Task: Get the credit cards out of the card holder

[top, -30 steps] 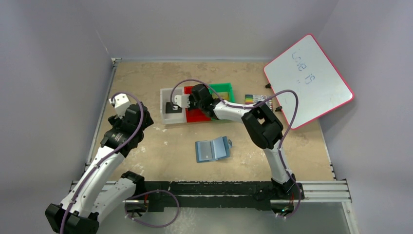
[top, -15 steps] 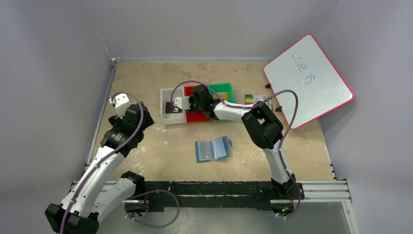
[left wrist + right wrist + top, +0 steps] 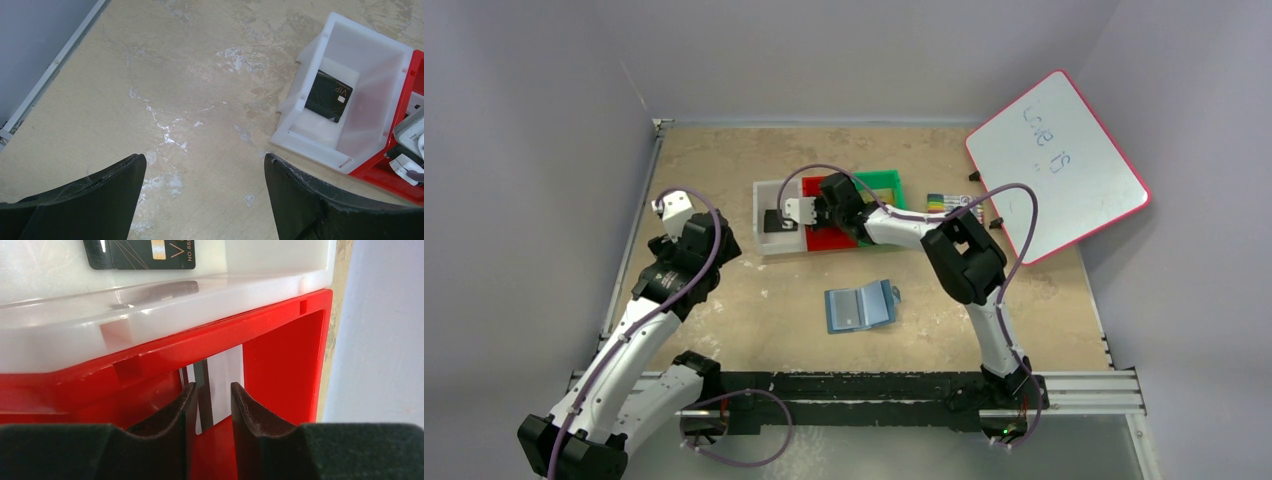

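The teal-blue card holder [image 3: 860, 308] lies open on the table, apart from both arms. A black credit card [image 3: 328, 89] rests in the white bin [image 3: 372, 50]; the right wrist view shows the same card [image 3: 145, 252]. My right gripper [image 3: 807, 222] hangs over the red bin [image 3: 285, 360]. Its jaws [image 3: 212, 387] stand a little apart, and a pale grey card with a dark stripe [image 3: 225, 375] lies in the bin just beyond them, free of the pads. My left gripper [image 3: 205, 160] hovers wide open over bare table left of the white bin.
A green bin [image 3: 879, 180] adjoins the red one on the right. A pack of coloured markers [image 3: 949, 202] lies right of it. A red-rimmed whiteboard [image 3: 1057, 165] leans at the far right. Grey walls close the left and back.
My right gripper's jaws have parted over the red bin, letting go of the grey card. The left arm has barely moved.
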